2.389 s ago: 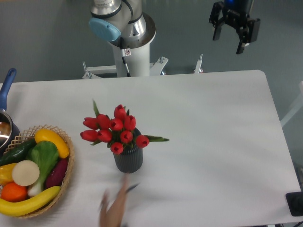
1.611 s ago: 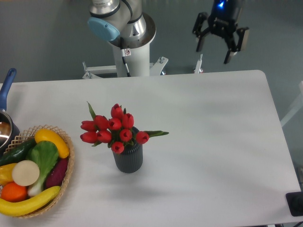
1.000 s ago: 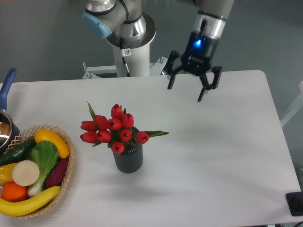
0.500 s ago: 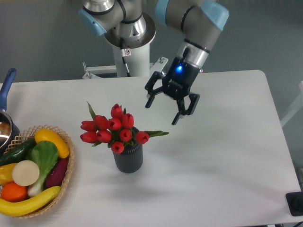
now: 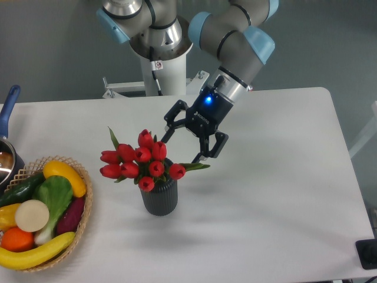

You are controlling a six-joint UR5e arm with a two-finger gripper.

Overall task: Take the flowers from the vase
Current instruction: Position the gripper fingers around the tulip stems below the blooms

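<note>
The flowers point(image 5: 141, 160), a bunch of red tulip buds with green leaves, stand upright in the vase point(image 5: 159, 198), a small dark grey ribbed cylinder on the white table point(image 5: 271, 177). My gripper point(image 5: 184, 145) is open, its fingers spread wide. It hovers just to the upper right of the bunch, close to the buds and above a leaf that sticks out to the right. It holds nothing.
A wicker basket point(image 5: 82, 219) with a banana, squash, cucumber, orange and other produce sits at the table's front left. A blue-handled pot point(image 5: 6, 147) is at the left edge. The arm's base point(image 5: 160, 53) stands behind the table. A dark object point(image 5: 368, 253) lies at the front right corner.
My gripper has come down from high at the back right, moving left and forward to just beside the flowers, staying open. A hand near the vase in the earliest frame is gone.
</note>
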